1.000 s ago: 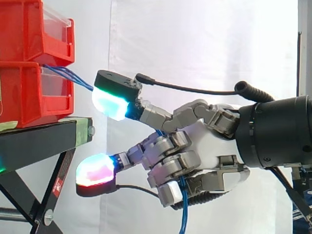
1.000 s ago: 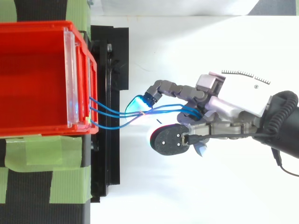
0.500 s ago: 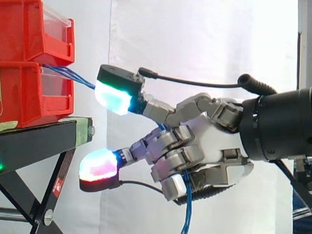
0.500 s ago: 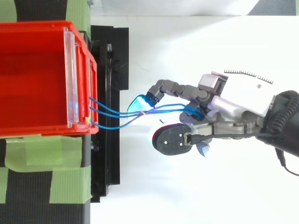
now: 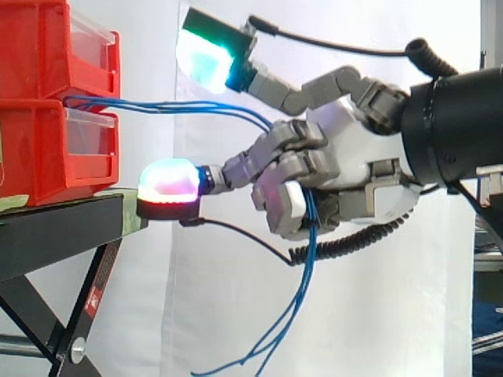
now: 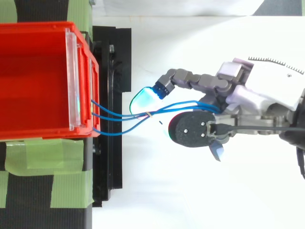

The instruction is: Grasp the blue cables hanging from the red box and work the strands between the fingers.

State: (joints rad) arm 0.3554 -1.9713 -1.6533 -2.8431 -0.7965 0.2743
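Grey fingers [image 5: 314, 86] with glowing pads [image 5: 169, 181], white palm [image 5: 350, 153], black arm [image 5: 460, 122].

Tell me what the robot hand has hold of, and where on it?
The robot hand's curled fingers clamp the blue cables partway along: strands run in from the red bins, loose ends hang below.

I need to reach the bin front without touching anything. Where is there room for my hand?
Free: the white ground beside the black stand, on either side of the hand in the top view. Crowded: the gap between the red bin and the hand, crossed by the blue cables and an outstretched finger.
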